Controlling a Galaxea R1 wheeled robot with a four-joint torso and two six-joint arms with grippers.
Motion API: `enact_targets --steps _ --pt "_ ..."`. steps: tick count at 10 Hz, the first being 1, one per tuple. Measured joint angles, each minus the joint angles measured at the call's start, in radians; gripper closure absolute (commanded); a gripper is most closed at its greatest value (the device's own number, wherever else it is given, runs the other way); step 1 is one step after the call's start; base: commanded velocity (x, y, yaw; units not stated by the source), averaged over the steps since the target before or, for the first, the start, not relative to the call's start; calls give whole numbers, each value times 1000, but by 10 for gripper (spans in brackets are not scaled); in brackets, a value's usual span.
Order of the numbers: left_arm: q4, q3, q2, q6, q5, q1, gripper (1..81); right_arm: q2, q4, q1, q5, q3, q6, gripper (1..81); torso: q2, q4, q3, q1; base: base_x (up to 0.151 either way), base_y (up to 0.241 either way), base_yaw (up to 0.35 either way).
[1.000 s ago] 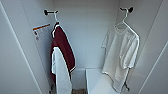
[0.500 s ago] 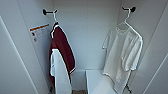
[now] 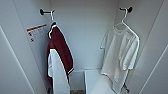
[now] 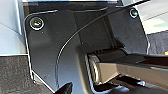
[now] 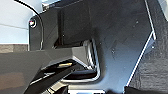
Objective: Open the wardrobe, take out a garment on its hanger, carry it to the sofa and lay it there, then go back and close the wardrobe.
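The wardrobe [image 3: 85,37] stands open before the head camera, its white back wall and side walls taking up nearly the whole head view, with the pale inner faces of its doors running down either edge. On its left wall is a white label [image 3: 37,32] with an orange strip along the top; the print on it is too blurred to read.

The garment [image 3: 121,56], a plain white short-sleeved T-shirt, hangs on the right side of the wardrobe, its hem falling low toward the right corner. It sits on the hanger [image 3: 124,21], a slim white one whose hook is caught over a dark peg [image 3: 127,9] fixed high on the right wall.

On the left side a maroon jacket [image 3: 58,56] with white trim and a broad white panel hangs from its own white hanger on a second dark peg [image 3: 42,11], well apart from the T-shirt. Between the two, low down, a white ledge or box [image 3: 93,80] sits against the back wall; which it is, I cannot tell.

Both wrist views give dark robot parts above grey carpet [image 4: 12,72], and neither shows whether the left hand or the right hand is spread or pressed together.
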Motion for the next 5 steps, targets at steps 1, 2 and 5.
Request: enact_targets --steps 1,2,5 --pt "0 0 0 0 1 -1 10 0 0 -1 0 0 0 10 0 -32 0 0 0 0 0" --pt "1 1 0 0 0 -7 10 0 -1 -1 0 0 0 10 0 -65 0 0 0 0 0" --pt "19 3 0 0 4 -39 10 0 -1 -2 0 0 0 10 0 -167 0 0 0 0 0"
